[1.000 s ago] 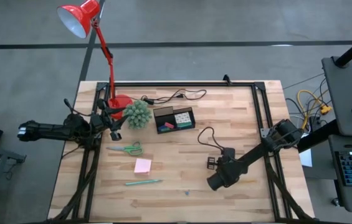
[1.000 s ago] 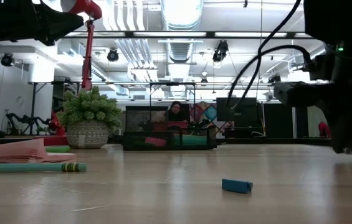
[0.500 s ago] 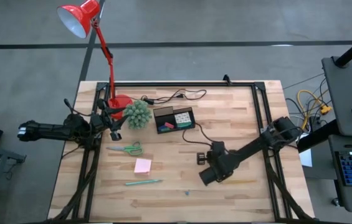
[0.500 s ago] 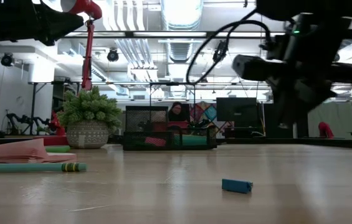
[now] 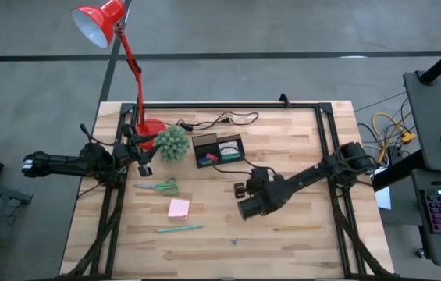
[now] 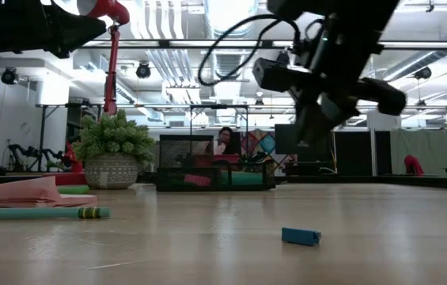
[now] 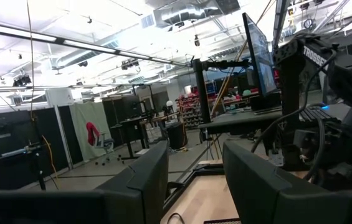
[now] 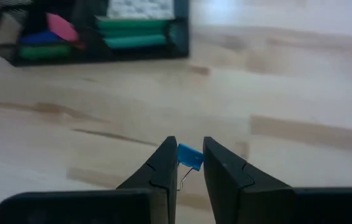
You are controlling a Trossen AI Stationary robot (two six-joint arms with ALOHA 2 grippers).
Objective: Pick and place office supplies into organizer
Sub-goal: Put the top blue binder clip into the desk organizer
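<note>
while the right gripper hangs above the table near the middle of the high view, its wrist view shows the two fingers pinching a small blue clip with a thin wire loop below it. gripper sits just below and right of the organizer, which lies centre-top of the table in the high view; not touching it. organizer already holds a white-green patterned block, green pieces and a pink bit. low view: right arm comes in from upper right, raised off the wood; another blue bit lies on the table at lower centre. left gripper is parked at the left edge by the spiky plant, fingers spread with a clear gap, nothing between them. still on the table at lower left of the high view: green-handled scissors, pink sticky-note pad, slim green pen. thin yellowish stick lies lower right.
</note>
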